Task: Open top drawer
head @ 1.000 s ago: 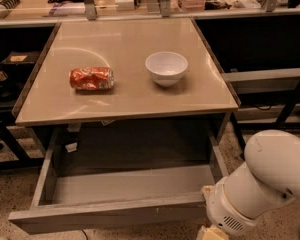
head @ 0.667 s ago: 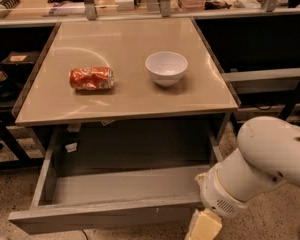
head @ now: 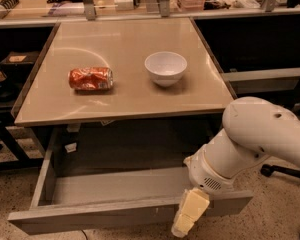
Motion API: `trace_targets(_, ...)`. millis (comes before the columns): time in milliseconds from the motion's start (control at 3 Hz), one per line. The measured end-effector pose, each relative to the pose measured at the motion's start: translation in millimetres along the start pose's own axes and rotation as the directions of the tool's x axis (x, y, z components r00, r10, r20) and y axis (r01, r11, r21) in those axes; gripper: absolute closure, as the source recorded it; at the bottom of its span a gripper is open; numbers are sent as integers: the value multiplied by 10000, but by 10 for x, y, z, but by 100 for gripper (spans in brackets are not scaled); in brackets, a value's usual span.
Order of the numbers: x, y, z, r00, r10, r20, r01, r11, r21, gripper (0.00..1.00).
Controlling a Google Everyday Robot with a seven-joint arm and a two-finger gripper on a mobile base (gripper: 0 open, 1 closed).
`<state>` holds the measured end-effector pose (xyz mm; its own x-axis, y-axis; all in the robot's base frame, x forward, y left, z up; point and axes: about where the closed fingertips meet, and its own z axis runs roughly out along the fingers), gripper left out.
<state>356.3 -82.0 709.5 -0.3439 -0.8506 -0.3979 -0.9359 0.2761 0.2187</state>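
Top drawer (head: 90, 215) sits under the counter (head: 130, 99), pulled well out: grey floor and side walls exposed, nothing visible inside. Task looks near done; maybe some travel left, runners not visible. The hand (head: 191, 213) is low at the drawer front, right of centre, overlapping its top edge. It's open, and doesn't have the panel.

Handling guess: rigid box, flat front, no handle, so the only purchase is the front's top lip, hooked from inside or pinched. Looks light, so resistance should be runner friction only. Pull straight or it may rack. Can (head: 90, 78) and bowl (head: 165, 68) sit on the counter, well apart from the hand.
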Motion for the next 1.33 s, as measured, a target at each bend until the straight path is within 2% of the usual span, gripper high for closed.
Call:
trace_targets(333,28,60,109,9999,124,-33,-125,9994,-324,0)
trace_targets(667,152,193,214,9986,528,-74,-532,9964,-665,0)
trace_targets(1333,353,339,486,9927,1124,-431,-1160,9889,-925,0)
